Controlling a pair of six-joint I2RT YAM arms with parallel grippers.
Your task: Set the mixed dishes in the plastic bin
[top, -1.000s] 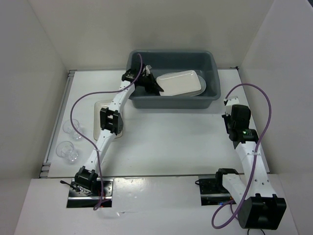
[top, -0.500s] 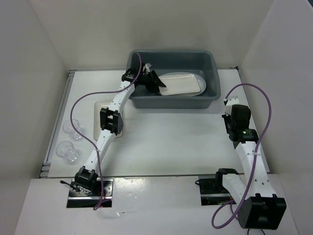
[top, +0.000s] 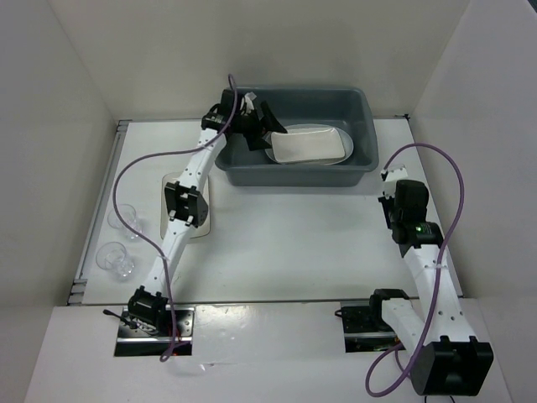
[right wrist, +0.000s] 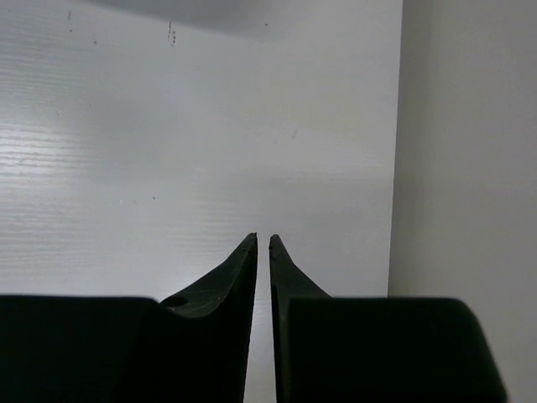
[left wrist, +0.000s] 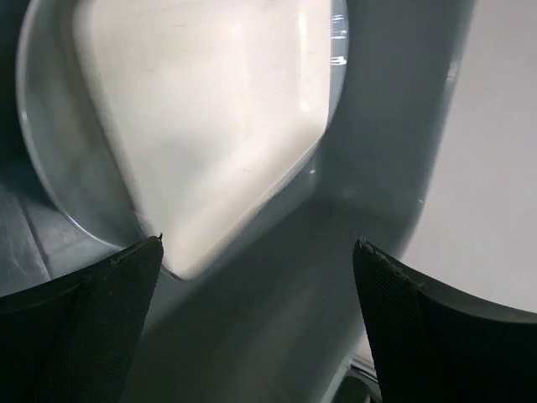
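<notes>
The dark grey plastic bin [top: 369,126] stands at the back of the table. Inside it a cream rounded-rectangle plate [top: 309,144] lies on the large white oval platter [top: 349,149]. My left gripper [top: 262,126] hangs open over the bin's left end, holding nothing. In the left wrist view its gripper [left wrist: 258,252] frames the bin's inner wall [left wrist: 377,168], with the cream plate [left wrist: 210,109] and the platter's rim [left wrist: 50,168] beyond. My right gripper [top: 391,176] hovers over the bare table on the right; in its wrist view the gripper [right wrist: 262,239] is shut to a thin slit and empty.
Two small clear glass cups [top: 124,220] [top: 115,259] stand at the table's left edge. Another white plate [top: 204,220] lies on the table, partly under the left arm. White walls close in the left, back and right sides [right wrist: 461,168].
My left gripper went from shut to wide open and let go of the cream plate, which settled flat on the platter. The left arm rose a little. The right arm barely moved.
</notes>
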